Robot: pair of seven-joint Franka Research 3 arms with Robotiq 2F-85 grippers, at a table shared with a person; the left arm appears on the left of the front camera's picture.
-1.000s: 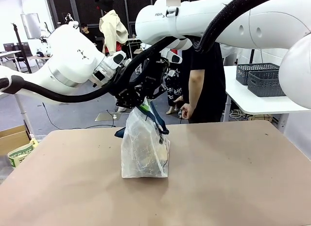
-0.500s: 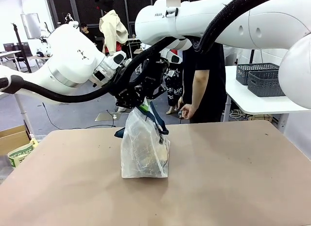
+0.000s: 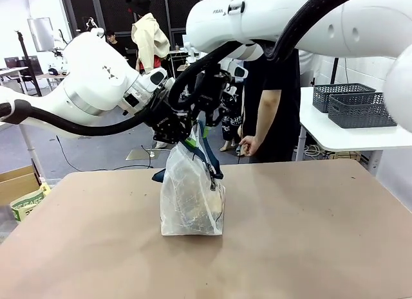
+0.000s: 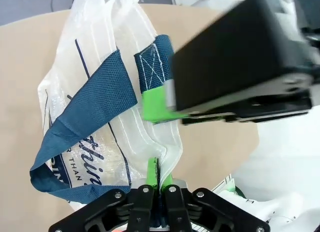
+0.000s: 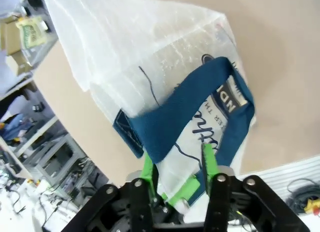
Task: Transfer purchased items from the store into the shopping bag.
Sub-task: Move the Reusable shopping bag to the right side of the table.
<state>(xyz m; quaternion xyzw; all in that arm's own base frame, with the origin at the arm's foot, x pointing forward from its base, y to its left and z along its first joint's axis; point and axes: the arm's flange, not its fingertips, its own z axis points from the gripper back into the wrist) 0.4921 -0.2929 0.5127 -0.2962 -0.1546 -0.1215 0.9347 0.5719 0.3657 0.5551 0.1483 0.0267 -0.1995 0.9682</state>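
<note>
The wide brown table [image 3: 322, 235] leaves open room on every side of the tall translucent plastic shopping bag [image 3: 190, 196], which stands mid-table with pale goods inside. The left gripper [image 4: 160, 177] pinches the bag's rim tight, probably to hold the mouth up. The right gripper [image 5: 177, 167] stands parted around a navy strap handle [image 5: 185, 107], clamping nothing.

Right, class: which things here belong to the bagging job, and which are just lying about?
Job: shopping bag; its navy handles; left gripper, pinching the bag's rim; right gripper, open with a handle between its fingers.
Lying about: cardboard box; green-printed packet, both beside the table.
</note>
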